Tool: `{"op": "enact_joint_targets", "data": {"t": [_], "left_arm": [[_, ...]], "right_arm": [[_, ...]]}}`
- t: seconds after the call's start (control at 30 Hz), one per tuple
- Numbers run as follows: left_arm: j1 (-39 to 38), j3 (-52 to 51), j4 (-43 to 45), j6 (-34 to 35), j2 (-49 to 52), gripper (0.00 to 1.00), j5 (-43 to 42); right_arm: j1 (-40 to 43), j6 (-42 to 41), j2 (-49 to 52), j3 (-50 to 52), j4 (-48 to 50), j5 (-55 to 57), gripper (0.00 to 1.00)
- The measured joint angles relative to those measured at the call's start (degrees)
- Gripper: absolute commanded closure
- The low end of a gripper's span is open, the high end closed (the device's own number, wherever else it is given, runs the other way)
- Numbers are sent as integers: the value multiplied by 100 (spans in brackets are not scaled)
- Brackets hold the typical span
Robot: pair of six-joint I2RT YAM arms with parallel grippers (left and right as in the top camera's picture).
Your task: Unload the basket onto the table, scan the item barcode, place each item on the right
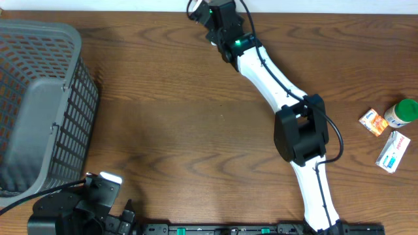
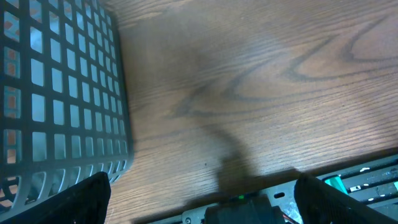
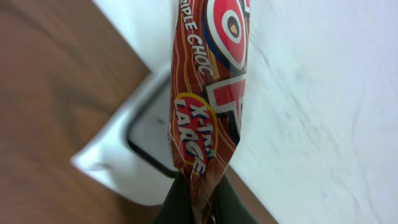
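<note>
My right pincer (image 3: 198,200) is shut tight on the bottom end of a chocolate bar (image 3: 208,93) in a glossy red-brown wrapper. I have it only by the flat crimped end, so nearly the whole pack stands free beyond my fingers. The bar is at the far edge of the table (image 1: 163,117), just in front of the scanner (image 3: 112,168), a white housing with a dark window, with a pale wall (image 3: 323,93) behind it. From my wrist I see only the printed front, and I cannot tell where the barcode sits or whether it faces the window. I judge the bar light enough that weight is no worry. The film is slick and crinkly, though, and the crimp is thin, so the pack could pivot or slide between my pads if I swing it fast. A firmer hold would be across the body just above the seam, but not so hard that it cracks the chocolate inside. The shiny, wrinkled film may also glare, so I would keep the face flat to the window. My left pincer (image 2: 199,186) hangs wide open and empty, high over the wood beside the grey basket (image 2: 62,93).
</note>
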State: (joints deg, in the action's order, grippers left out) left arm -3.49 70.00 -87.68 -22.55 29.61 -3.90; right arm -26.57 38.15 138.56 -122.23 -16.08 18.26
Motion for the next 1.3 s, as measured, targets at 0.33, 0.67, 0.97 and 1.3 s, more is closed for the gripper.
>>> {"op": "enact_joint_targets", "data": {"t": [0.33, 0.67, 0.97, 1.3], "left_arm": [[0, 0, -2, 0, 0, 5, 2], [0, 0, 0, 0, 0, 5, 2], [0, 0, 0, 0, 0, 5, 0], [0, 0, 0, 0, 0, 5, 0]], "right_arm": [[236, 142, 826, 0, 251, 568, 99], [149, 136, 872, -52, -173, 859, 99], [109, -304, 363, -92, -1718, 798, 99], [505, -2680, -2522, -302, -5215, 382, 99]]}}
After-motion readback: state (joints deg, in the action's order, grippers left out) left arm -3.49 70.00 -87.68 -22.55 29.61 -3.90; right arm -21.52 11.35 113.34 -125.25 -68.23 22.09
